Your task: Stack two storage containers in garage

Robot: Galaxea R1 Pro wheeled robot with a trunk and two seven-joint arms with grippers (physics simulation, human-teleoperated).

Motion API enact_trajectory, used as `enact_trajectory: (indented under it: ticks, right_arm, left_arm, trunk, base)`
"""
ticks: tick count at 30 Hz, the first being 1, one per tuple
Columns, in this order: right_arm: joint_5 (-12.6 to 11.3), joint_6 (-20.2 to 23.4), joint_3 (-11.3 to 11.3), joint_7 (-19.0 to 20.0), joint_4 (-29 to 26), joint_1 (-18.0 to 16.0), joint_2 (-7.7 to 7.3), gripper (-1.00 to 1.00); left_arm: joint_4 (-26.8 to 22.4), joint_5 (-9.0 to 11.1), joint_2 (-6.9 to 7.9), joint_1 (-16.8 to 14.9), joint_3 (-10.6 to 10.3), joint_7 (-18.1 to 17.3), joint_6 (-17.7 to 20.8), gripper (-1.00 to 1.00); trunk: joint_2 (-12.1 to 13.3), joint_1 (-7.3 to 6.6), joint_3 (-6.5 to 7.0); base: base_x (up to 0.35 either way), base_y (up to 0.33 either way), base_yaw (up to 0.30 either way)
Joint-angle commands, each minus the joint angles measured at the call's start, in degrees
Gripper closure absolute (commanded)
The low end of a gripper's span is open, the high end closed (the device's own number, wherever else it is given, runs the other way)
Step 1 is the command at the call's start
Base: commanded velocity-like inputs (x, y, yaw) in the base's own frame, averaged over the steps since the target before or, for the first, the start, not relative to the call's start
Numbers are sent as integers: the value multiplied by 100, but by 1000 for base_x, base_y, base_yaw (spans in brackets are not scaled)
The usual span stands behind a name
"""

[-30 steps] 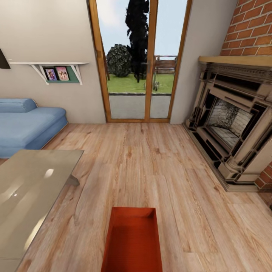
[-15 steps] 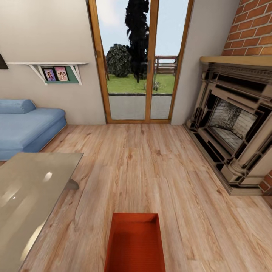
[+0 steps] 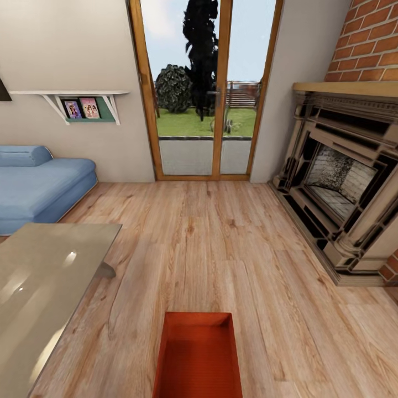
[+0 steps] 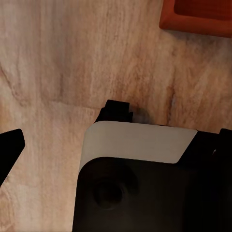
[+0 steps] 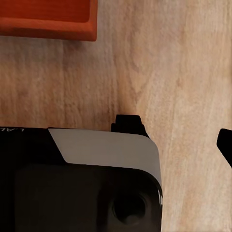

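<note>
An orange-red storage container (image 3: pixel 198 356) sits on the light wood-plank floor (image 3: pixel 221 249) of the living room, low in the middle of the head view, its open top facing up and its long side running away from the camera toward the wood-framed glass doors (image 3: pixel 204 88). Its near end is cut off by the frame edge. To the left of it stands a glossy glass-topped surface (image 3: pixel 38 282), apart from the container, and beyond that a blue sofa (image 3: pixel 38 185) rests against the pale wall under a white shelf (image 3: pixel 83 99) carrying two small framed pictures. On the right, a stone fireplace (image 3: pixel 342 182) with a wooden mantel is set into red brick (image 3: pixel 370 38). Through the doors show grass, a round bush and a dark tall tree. In the left wrist view a corner of the orange-red box (image 4: pixel 198 17) lies on the planks beyond the dark and white base of the robot; the left claw's fingers are too little visible to tell whether they are spread or pressed together. In the right wrist view another corner of an orange-red box (image 5: pixel 48 19) lies on the floor beyond the right claw (image 5: pixel 101 179), whose state likewise cannot be told.
</note>
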Motion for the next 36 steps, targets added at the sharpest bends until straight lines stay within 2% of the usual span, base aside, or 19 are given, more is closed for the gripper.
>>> enact_trajectory:
  ticks: [1,22,36]
  right_arm:
    - [-47,-29,48,-4,18,-6,5,-100]
    - [-43,-3,50,-124,18,-6,7,-100]
    - [-38,-20,51,-103,18,-3,5,-100]
  left_arm:
    - [-3,54,-1,-3,-2,14,15,-100]
    - [-3,54,-1,-3,-2,14,15,-100]
    - [-3,46,-5,-3,-9,14,15,-100]
  trunk:
    - [-2,0,-4]
    - [-2,0,-8]
    - [-2,0,-126]
  base:
    - [0,0,0]
    - [0,0,0]
    - [0,0,0]
